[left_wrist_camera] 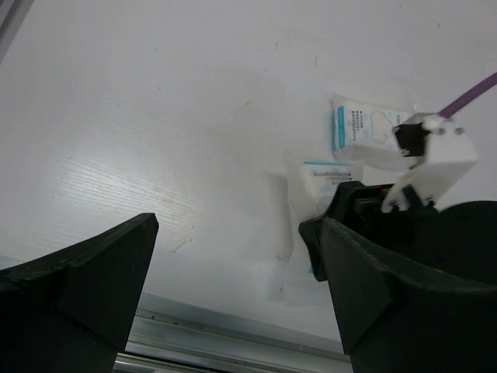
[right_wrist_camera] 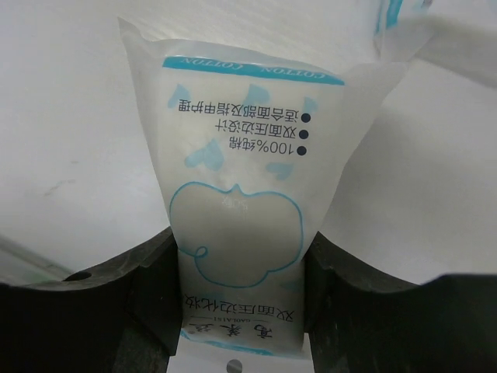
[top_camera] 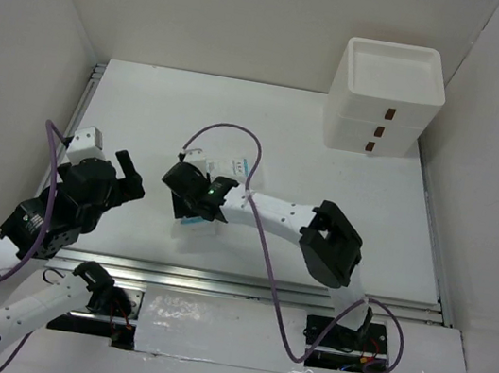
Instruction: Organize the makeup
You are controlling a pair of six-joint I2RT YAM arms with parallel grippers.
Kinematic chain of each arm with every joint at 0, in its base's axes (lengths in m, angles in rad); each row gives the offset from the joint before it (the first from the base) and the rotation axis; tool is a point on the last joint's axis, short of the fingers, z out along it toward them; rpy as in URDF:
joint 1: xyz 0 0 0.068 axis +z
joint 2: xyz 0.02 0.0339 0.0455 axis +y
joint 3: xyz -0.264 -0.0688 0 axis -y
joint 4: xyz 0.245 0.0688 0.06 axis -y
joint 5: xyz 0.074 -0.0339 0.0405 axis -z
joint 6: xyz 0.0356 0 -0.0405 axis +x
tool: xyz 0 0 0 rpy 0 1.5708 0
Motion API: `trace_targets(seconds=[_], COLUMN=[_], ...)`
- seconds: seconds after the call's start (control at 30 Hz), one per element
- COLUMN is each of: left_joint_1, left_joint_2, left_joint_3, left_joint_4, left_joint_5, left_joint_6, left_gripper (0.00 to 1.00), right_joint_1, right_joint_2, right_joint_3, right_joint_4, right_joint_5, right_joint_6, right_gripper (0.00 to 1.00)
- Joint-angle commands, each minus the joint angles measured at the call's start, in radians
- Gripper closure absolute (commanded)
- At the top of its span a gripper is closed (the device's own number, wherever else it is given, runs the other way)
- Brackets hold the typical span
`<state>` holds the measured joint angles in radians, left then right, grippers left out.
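My right gripper (top_camera: 193, 200) is shut on a white-and-blue printed sachet (right_wrist_camera: 242, 186); its fingers (right_wrist_camera: 147, 287) press both of the sachet's long edges low over the table. The sachet's lower end shows in the top view (top_camera: 193, 224). A second sachet (top_camera: 234, 167) lies just behind, seen too in the left wrist view (left_wrist_camera: 359, 130) and at the right wrist view's top edge (right_wrist_camera: 400, 14). My left gripper (top_camera: 130, 180) is open and empty, left of the held sachet (left_wrist_camera: 324, 180). Sponges, palettes, compact and pencil are out of view.
A white stacked drawer unit (top_camera: 386, 95) with an open top tray stands at the back right. White walls close in both sides. A metal rail (top_camera: 252, 287) runs along the table's near edge. A purple cable (top_camera: 230, 131) loops over the right arm.
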<state>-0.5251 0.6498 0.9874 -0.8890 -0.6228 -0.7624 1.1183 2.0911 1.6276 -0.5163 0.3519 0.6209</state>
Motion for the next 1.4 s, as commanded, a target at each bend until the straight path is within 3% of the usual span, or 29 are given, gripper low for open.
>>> trace_targets(seconds=[0.0, 0.17, 0.3, 0.4, 0.53, 0.63, 0.73, 0.9, 1.13, 1.37], left_joint_1=[0.004, 0.004, 0.002, 0.002, 0.002, 0.000, 0.000, 0.002, 0.002, 0.002], left_joint_2=[-0.015, -0.019, -0.027, -0.035, -0.038, -0.042, -0.036, -0.029, -0.019, -0.047], left_joint_3=[-0.003, -0.001, -0.004, -0.004, -0.006, -0.009, -0.009, -0.010, -0.012, -0.016], left_joint_4=[0.035, 0.032, 0.033, 0.035, 0.033, 0.038, 0.045, 0.056, 0.067, 0.064], left_joint_5=[-0.002, 0.000, -0.002, -0.002, 0.000, 0.005, 0.014, 0.034, 0.054, 0.049], left_joint_6=[0.014, 0.015, 0.014, 0.014, 0.012, 0.018, 0.026, 0.040, 0.054, 0.048], left_gripper=[0.00, 0.01, 0.01, 0.01, 0.01, 0.01, 0.01, 0.01, 0.01, 0.00], right_joint_1=[-0.020, -0.197, -0.525, -0.737, -0.954, -1.075, -1.143, -1.175, -1.186, -1.192], right_joint_2=[-0.216, -0.399, -0.450, -0.378, -0.174, -0.103, -0.063, 0.044, 0.078, 0.115], right_joint_3=[0.027, 0.129, 0.199, 0.375, 0.642, 0.735, 0.713, 0.808, 0.748, 0.712], right_joint_4=[0.067, 0.028, 0.128, 0.142, 0.090, 0.113, 0.260, 0.292, 0.332, 0.355], right_joint_5=[0.002, -0.002, -0.177, -0.254, -0.194, -0.267, -0.366, -0.243, -0.056, -0.019], right_joint_6=[-0.084, -0.222, -0.407, -0.483, -0.356, -0.290, -0.282, -0.202, 0.124, 0.413], right_gripper=[0.42, 0.41, 0.41, 0.40, 0.40, 0.40, 0.35, 0.38, 0.39, 0.38])
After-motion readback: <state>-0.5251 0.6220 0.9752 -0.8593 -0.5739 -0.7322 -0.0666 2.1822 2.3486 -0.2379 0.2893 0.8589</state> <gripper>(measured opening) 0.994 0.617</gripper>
